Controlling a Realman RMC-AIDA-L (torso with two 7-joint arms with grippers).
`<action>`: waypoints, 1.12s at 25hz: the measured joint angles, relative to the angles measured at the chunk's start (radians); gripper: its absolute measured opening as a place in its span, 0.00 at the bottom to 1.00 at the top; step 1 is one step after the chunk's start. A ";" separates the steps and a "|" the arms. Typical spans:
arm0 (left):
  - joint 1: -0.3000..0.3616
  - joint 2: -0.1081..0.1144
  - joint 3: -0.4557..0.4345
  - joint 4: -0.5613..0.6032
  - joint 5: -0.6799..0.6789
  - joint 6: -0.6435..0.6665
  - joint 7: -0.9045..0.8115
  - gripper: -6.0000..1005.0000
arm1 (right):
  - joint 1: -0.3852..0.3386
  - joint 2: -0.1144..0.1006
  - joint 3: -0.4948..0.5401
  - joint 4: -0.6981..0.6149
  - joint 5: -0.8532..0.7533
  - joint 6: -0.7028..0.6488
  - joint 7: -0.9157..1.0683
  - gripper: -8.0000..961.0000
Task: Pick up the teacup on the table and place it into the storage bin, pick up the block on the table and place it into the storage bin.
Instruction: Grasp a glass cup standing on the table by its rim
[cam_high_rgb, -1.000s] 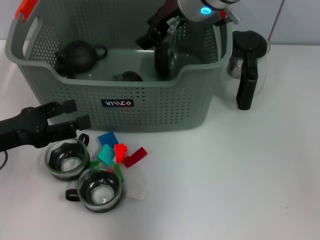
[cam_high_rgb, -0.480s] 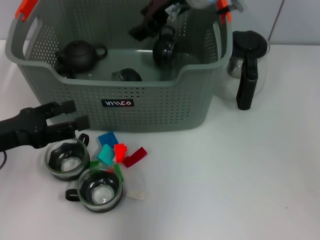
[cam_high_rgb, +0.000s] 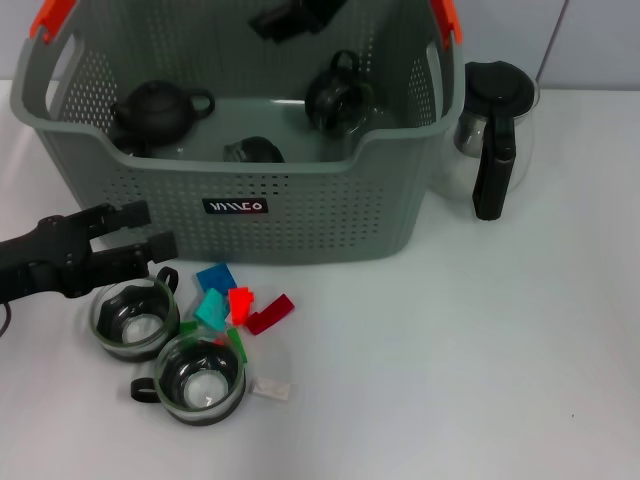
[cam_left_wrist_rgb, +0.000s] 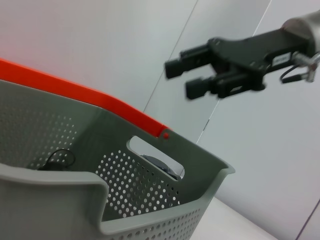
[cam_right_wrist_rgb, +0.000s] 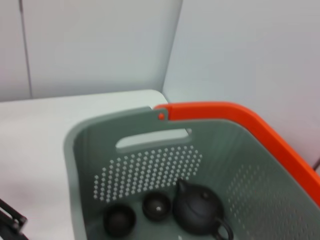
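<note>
right gripper (cam_left_wrist_rgb: 192, 75) above storage bin (cam_left_wrist_rgb: 165, 200)

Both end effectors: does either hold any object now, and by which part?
Nothing is held. The right end effector is open above the grey perforated plastic storage bin; the left end effector is open, empty.

Left gripper (cam_high_rgb: 140, 229): matte black, two blocky rectangular fingers | left arm: showing as a black rounded link | Right gripper (cam_left_wrist_rgb: 192, 74): black, squared finger ends, silver wrist, thin looping cable
</note>
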 joint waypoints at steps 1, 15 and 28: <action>0.000 0.000 0.000 0.000 0.000 0.000 0.000 0.87 | -0.011 0.003 0.011 -0.031 0.010 -0.018 0.000 0.61; 0.003 0.001 0.000 0.000 0.000 -0.001 0.000 0.87 | -0.267 -0.027 0.260 -0.223 0.484 -0.385 -0.222 0.61; -0.027 0.002 0.000 0.000 0.000 -0.009 -0.014 0.87 | -0.616 -0.010 0.368 0.150 0.687 -0.462 -0.719 0.61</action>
